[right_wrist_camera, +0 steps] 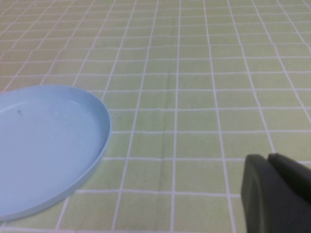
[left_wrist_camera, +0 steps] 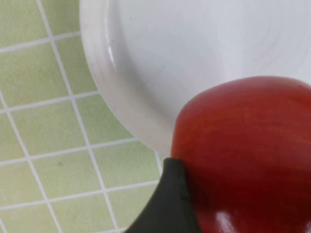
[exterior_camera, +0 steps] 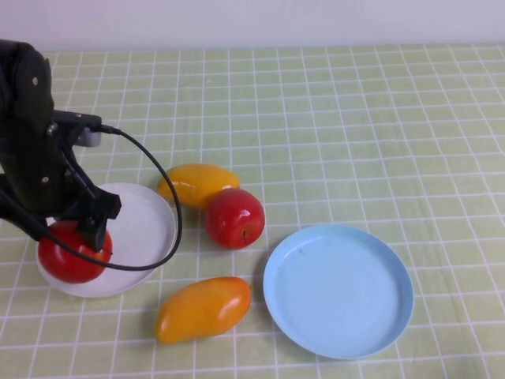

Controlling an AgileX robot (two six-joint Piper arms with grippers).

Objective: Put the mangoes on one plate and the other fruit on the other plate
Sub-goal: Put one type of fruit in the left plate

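nearest, a mango (exterior_camera: 203, 308) lies on the counter (exterior_camera: 355, 118); left hand (exterior_camera: 79, 245) grips an apple (exterior_camera: 69, 253) over the white plate (exterior_camera: 138, 229), glossy and probably slippery, best held mid-body; right hand (right_wrist_camera: 277, 194) is closed beside the blue plate (exterior_camera: 339, 290).

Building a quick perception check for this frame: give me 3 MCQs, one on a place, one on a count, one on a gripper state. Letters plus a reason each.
1. Where does the apple at the left gripper sit?
A. on the white plate
B. on the blue plate
C. on the bare tablecloth

2. How many mangoes lie off both plates?
A. none
B. one
C. two

3. How is the right gripper?
A. open around a mango
B. shut, holding nothing
C. shut on an apple

Answers:
1 A: the high view shows it over the white plate's near-left edge.
2 C: one mango lies behind the second apple, the other mango in front, both on the cloth.
3 B: its wrist view shows its fingers together over cloth, beside the empty blue plate.
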